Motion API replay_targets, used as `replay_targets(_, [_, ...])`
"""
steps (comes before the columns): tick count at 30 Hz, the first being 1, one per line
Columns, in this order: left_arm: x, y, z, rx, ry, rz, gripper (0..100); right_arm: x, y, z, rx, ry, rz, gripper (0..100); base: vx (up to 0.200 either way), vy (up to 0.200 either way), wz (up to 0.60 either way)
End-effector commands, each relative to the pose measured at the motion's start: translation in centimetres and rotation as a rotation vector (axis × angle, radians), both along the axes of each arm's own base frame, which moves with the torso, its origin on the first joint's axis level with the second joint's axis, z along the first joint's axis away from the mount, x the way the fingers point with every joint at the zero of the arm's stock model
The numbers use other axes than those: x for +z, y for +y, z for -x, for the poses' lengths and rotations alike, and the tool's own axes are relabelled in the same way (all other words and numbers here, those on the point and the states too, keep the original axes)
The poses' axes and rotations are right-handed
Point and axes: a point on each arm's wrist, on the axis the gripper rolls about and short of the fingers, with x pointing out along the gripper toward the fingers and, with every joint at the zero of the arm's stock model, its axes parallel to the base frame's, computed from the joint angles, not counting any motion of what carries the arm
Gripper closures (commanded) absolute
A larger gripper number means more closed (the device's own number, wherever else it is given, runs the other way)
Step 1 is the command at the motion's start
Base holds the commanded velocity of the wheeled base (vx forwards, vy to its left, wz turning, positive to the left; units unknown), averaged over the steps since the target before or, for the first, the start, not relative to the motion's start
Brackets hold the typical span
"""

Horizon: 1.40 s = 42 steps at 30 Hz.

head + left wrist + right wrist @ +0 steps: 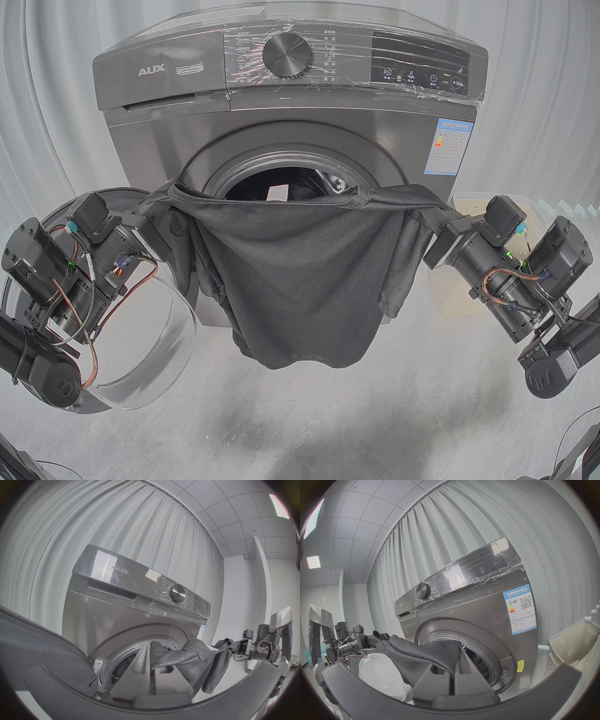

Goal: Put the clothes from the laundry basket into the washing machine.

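Left gripper [164,201] is clamped on the left top corner of a dark garment [300,275], and the right gripper [434,215] is clamped on its right top corner. In each wrist view the fingers [137,670] are pressed together with cloth pinched between them. The 2 arms hold the top hem stretched almost flat across the front of the washing machine [162,144]. The hem sits level with the upper part of the drum opening [294,178], and the rest of the cloth hangs in a loose curtain down the front panel, clear of the floor. Some dark fabric already lies inside the drum. The round glass door [144,350] stands swung open on the left, close under the left arm. A cream perforated laundry basket [450,290] stands on the floor just beside the machine's right side, behind the right arm; I cannot tell what it holds.

I judge this to be the loading step: the garment is out of the basket and lined up, but not yet in the drum. As held, it looks wider than the opening, so the next move likely calls for bringing the 2 grippers closer together. They would then carry the hem forward through the opening, deep enough that the hanging tail follows over the lip, before letting go. The left arm needs to keep off the door.
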Motion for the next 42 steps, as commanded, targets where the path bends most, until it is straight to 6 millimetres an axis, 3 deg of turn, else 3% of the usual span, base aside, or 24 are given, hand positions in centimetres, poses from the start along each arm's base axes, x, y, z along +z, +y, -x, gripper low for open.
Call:
replay_targets(1, [-0.5, -0.2, -0.1, -0.006, 0.02, -0.008, 100, -0.4, 0.1, 0.0, 0.003, 0.013, 0.006, 100, 0.0, 0.0, 0.0])
replay_targets(5, [-2.0, -1.9, 0.1, -0.068, 0.074, -0.029, 100, -1.6, 0.2, 0.5, 0.02, 0.057, 0.034, 100, 0.0, 0.0, 0.0])
replay_targets(8, [-3.1, -2.8, -0.1, -0.096, 0.111, -0.042, 100, -3.8, 0.7, 0.9, 0.044, 0.13, 0.085, 100, 0.0, 0.0, 0.0])
replay_targets(14, [-3.9, -4.3, 0.1, -0.147, 0.138, -0.057, 100, -6.3, 1.4, 1.1, 0.067, 0.209, 0.137, 100, 0.0, 0.0, 0.0])
replay_targets(17, [-4.9, -4.9, -0.8, -0.15, 0.164, -0.073, 100, -7.7, 1.6, 1.1, 0.074, 0.259, 0.164, 100, 0.0, 0.0, 0.0])
replay_targets(27, [-4.9, -6.6, -1.7, -0.18, 0.14, -0.074, 100, -10.0, 2.8, 1.2, 0.104, 0.321, 0.213, 100, 0.0, 0.0, 0.0])
replay_targets(28, [-4.9, -6.7, -1.7, -0.183, 0.142, -0.075, 100, -10.0, 2.9, 1.3, 0.11, 0.322, 0.215, 0, 0.0, 0.0, 0.0])
replay_targets(31, [-4.6, -7.0, -1.8, -0.188, 0.13, -0.068, 100, -10.2, 3.0, 1.5, 0.116, 0.326, 0.219, 0, 0.0, 0.0, 0.0])
replay_targets(35, [-4.3, -7.6, -2.5, -0.17, 0.113, -0.049, 100, -12.4, 2.1, 3.6, 0.14, 0.424, 0.304, 0, 0.0, 0.0, 0.0])
replay_targets(42, [-4.2, -7.7, -2.7, -0.164, 0.107, -0.045, 100, -14.3, 0.9, 5.1, 0.141, 0.521, 0.373, 0, 0.0, 0.0, 0.0])
